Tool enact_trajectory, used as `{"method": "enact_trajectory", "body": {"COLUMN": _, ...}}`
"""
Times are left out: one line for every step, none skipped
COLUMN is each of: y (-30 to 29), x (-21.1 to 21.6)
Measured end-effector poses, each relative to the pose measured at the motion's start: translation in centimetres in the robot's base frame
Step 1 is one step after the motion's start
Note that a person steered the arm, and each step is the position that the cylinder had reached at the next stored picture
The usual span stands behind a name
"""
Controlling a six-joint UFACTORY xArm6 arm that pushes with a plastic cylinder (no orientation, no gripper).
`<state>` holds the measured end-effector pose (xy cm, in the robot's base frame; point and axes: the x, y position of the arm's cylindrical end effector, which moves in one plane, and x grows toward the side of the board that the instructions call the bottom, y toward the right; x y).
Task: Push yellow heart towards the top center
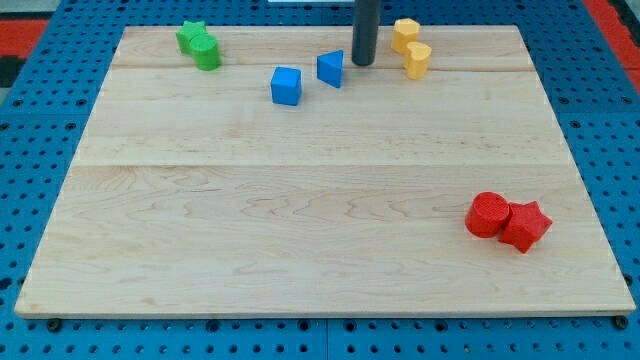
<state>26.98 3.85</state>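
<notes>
Our tool is a bare rod that grips nothing; my tip [362, 63] rests near the top centre of the wooden surface [320, 230]. Just to its right sit two yellow blocks touching each other, the upper yellow block [404, 34] and the lower yellow block [418, 59]; the lower one is the heart. A blue triangular block [331, 68] lies just left of the tip.

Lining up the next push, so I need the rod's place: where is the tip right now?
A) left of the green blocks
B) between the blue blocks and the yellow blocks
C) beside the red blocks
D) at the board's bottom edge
B: my tip stands near the view's top, with the blue triangular block on its left and the two yellow blocks on its right.
</notes>
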Motion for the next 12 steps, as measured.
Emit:
{"method": "enact_trajectory", "body": {"y": -4.8, "x": 0.0}}
{"method": "enact_trajectory", "body": {"y": -7.2, "x": 3.1}}
{"method": "enact_trajectory", "body": {"y": -10.0, "x": 6.6}}
{"method": "enact_trajectory", "body": {"y": -11.2, "x": 10.7}}
{"method": "enact_trajectory", "body": {"y": -5.1, "x": 10.9}}
{"method": "enact_trajectory", "body": {"y": 3.8, "x": 10.9}}
{"method": "enact_trajectory", "body": {"y": 6.6, "x": 10.9}}
{"method": "enact_trajectory", "body": {"y": 7.2, "x": 11.1}}
{"method": "enact_trajectory", "body": {"y": 9.7, "x": 11.4}}
{"method": "enact_trajectory", "body": {"y": 9.8, "x": 11.4}}
{"method": "enact_trajectory", "body": {"y": 9.8, "x": 11.4}}
{"method": "enact_trajectory", "body": {"y": 12.1, "x": 11.4}}
